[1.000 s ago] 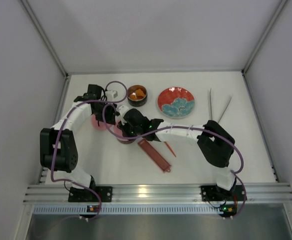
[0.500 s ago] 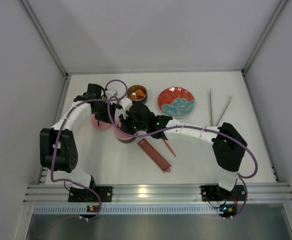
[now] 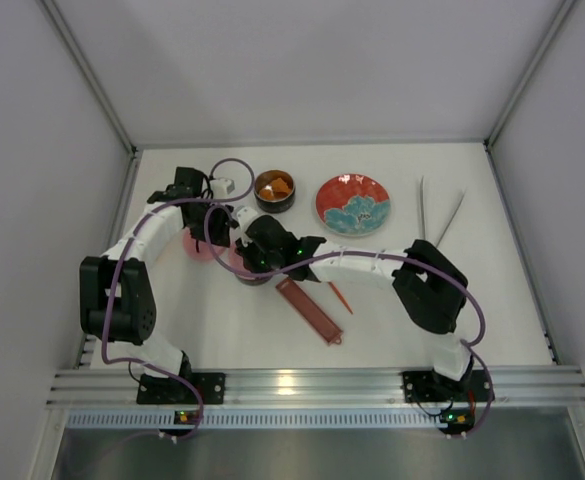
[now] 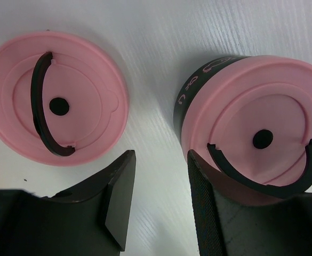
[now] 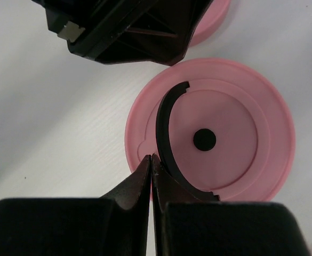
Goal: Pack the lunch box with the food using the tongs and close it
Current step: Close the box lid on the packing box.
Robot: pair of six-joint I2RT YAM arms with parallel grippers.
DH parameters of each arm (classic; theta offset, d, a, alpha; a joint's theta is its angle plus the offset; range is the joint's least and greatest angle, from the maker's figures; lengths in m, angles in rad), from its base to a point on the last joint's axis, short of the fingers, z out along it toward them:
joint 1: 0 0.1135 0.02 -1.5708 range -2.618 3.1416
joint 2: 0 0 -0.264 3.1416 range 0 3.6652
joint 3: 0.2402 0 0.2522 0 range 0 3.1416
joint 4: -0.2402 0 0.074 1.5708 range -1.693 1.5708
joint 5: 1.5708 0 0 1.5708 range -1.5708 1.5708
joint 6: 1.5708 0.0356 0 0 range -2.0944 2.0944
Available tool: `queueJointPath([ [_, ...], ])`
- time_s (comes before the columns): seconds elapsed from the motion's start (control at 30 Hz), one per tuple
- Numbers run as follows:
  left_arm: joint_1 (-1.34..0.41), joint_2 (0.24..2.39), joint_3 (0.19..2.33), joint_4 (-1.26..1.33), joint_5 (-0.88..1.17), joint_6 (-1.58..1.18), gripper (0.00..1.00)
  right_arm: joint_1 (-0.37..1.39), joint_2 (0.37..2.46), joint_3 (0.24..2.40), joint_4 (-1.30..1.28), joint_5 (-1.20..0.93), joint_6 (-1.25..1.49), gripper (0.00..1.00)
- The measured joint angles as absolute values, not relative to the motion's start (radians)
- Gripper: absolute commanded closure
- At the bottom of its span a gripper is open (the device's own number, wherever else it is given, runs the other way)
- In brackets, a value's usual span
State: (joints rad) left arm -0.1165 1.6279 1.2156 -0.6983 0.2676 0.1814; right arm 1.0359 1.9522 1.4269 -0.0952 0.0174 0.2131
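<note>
One lunch box tin [image 4: 198,93] stands closed under a pink lid [image 5: 214,133] with a black curved handle. It shows partly under my right arm [image 3: 249,272]. My right gripper [image 5: 151,158] is shut, its tips over that lid's near-left rim, holding nothing. A loose pink lid [image 4: 54,104] lies flat on the table [image 3: 198,246]. My left gripper [image 4: 158,197] is open above bare table between the loose lid and the closed tin. The other tin [image 3: 274,190] stands open with orange-brown food [image 3: 275,185] inside. The tongs [image 3: 438,214] lie at the far right.
A red-and-blue patterned plate [image 3: 352,203] sits right of the open tin. A long dark-red tray [image 3: 309,310] and an orange fork [image 3: 340,297] lie in front of my right arm. White walls close in the table on three sides.
My right arm reached farther toward the open tin half a second ago and has drawn back to where it was. The left arm has not moved.
</note>
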Motion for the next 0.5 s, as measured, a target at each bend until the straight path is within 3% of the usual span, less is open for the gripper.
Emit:
queueJointPath([
  [0.5, -0.117, 1.628, 1.266, -0.731, 0.292, 0.178, 0.51, 1.05, 1.924, 1.391, -0.098, 0.048, 0.175, 1.0],
])
